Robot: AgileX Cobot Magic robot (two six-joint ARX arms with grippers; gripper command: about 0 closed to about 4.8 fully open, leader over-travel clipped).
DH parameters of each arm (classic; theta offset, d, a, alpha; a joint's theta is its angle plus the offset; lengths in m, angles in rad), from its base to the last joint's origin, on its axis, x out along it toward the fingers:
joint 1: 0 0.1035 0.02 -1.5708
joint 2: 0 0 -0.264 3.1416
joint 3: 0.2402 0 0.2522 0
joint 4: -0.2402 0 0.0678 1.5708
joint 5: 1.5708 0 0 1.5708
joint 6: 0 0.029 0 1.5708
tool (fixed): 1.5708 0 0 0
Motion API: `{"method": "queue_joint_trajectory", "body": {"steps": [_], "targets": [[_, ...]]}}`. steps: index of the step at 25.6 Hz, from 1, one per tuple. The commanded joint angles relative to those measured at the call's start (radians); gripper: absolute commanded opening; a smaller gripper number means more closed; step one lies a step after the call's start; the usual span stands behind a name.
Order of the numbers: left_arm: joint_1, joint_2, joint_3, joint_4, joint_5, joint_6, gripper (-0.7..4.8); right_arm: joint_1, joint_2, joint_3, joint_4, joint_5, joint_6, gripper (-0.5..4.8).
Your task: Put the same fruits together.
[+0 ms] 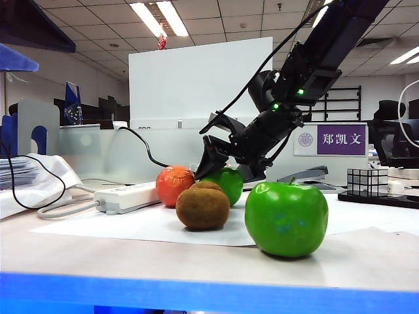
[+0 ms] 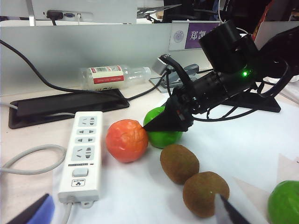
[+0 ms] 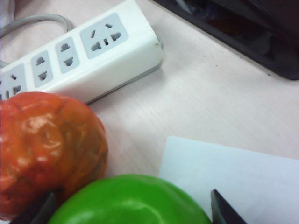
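Observation:
My right gripper (image 1: 201, 173) reaches down from the upper right and straddles the far green apple (image 1: 227, 184), one finger on each side; it is closed on the apple. That apple (image 3: 131, 201) touches an orange-red tangerine (image 3: 46, 149). Two brown kiwis (image 2: 179, 163) (image 2: 204, 193) lie in front of them. A second green apple (image 1: 286, 218) stands nearest the table's front edge. My left gripper (image 2: 133, 215) hangs open high above the table, holding nothing.
A white power strip (image 2: 84, 154) with its cable lies left of the tangerine. Behind are a black tray (image 2: 65, 105), a lying water bottle (image 2: 114, 76), a stapler (image 1: 308, 175) and a gridded cube (image 1: 366, 182). The kiwis rest on white paper (image 1: 131, 226).

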Motion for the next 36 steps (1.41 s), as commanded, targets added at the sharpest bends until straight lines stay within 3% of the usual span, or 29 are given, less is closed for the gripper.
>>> {"method": "queue_joint_trajectory", "body": {"steps": [1,10,23,29,36], "targets": [[0.000,-0.001,0.006,0.006,0.000,0.000,4.76,-0.018,-0.023,-0.007,-0.055,0.046,-0.015,-0.07],[0.000,0.000,0.006,0.010,0.000,0.000,4.76,-0.079,-0.154,-0.007,-0.079,0.042,-0.018,-0.07],[0.000,0.001,0.006,0.033,0.001,-0.001,4.76,-0.088,-0.339,-0.021,-0.421,0.006,-0.222,-0.07],[0.000,0.001,0.006,0.033,0.002,-0.008,4.76,-0.088,-0.467,-0.122,-0.402,0.001,-0.222,-0.07],[0.000,0.001,0.006,0.033,0.008,-0.008,4.75,-0.088,-0.663,-0.409,-0.241,-0.021,-0.168,-0.07]]}}
